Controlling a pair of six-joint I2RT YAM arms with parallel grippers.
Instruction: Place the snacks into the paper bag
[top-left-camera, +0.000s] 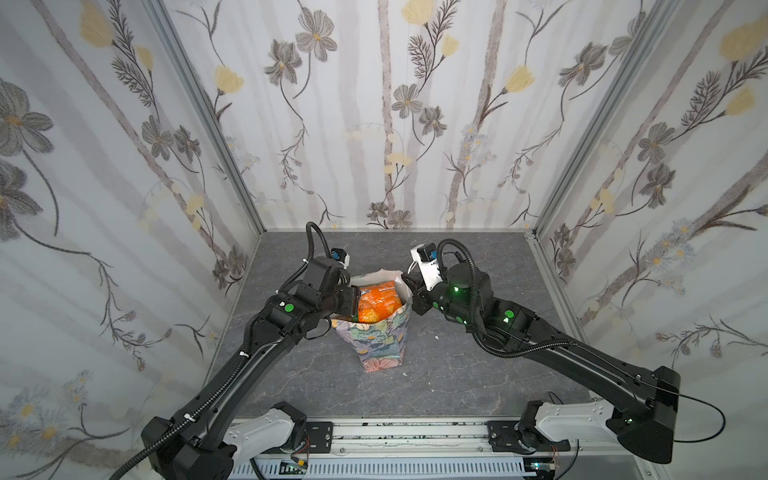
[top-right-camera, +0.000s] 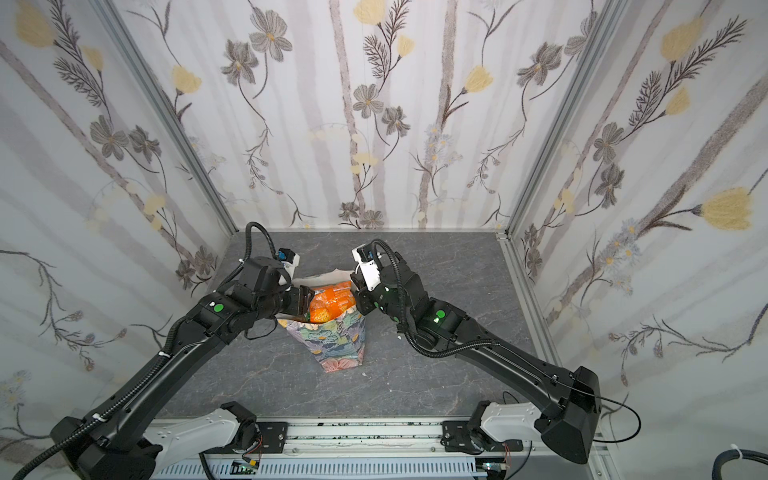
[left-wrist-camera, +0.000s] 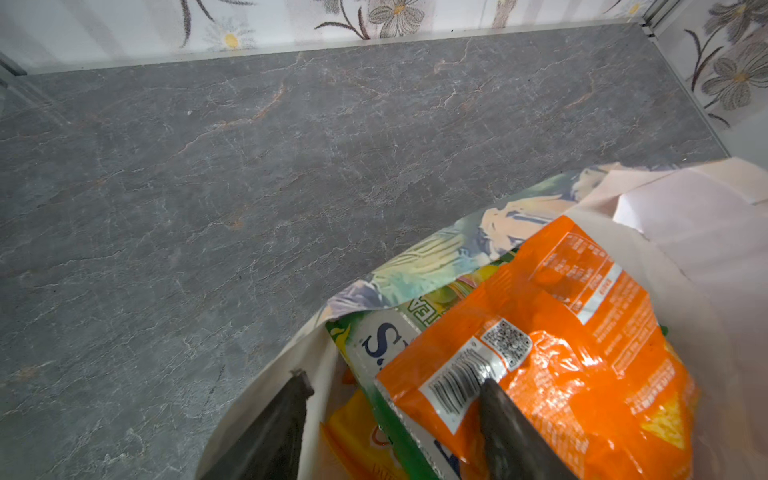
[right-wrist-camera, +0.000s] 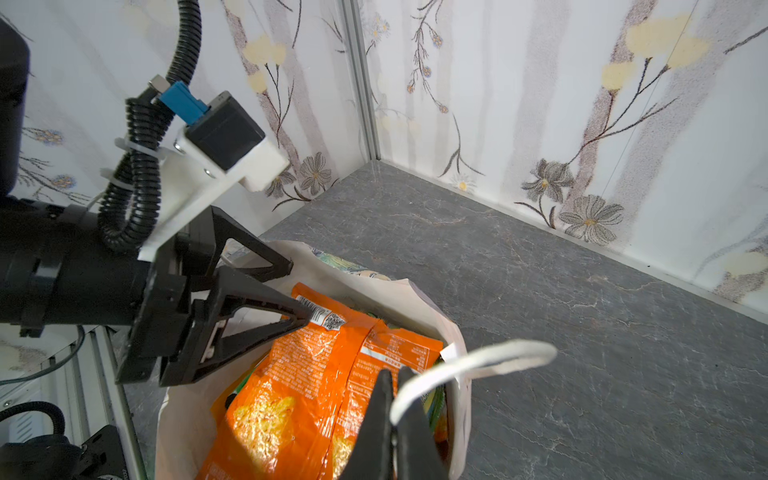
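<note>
One paper bag (top-left-camera: 376, 345) stands upright in the middle of both top views, a bit below the center, on the gray table (top-left-camera: 457, 374). It has flowers on the outside and is white inside. Its mouth is open at the top.

Three snacks can be counted inside the bag. One orange packet (left-wrist-camera: 561, 353) lies on top and fills most of the mouth. One green packet (left-wrist-camera: 386, 332) sits under it, against the bag wall. One yellow-orange packet (left-wrist-camera: 357, 436) peeks out lower down. The orange one hides whatever else may be under it.

There are two arms. The left gripper (top-left-camera: 353, 305) reaches in from the left of the bag. Its jaws are apart: one fingertip (right-wrist-camera: 305, 313) touches the orange packet by the bar code, and the other is up by the bag's rim. The right gripper (right-wrist-camera: 392, 378) is at the bag's right edge, and its jaws are squeezed together on one white cord handle (right-wrist-camera: 498, 353), which loops out from them.

Flowered walls (top-left-camera: 374, 124) stand on three sides, and a metal rail (top-left-camera: 415, 432) runs along the bottom.
</note>
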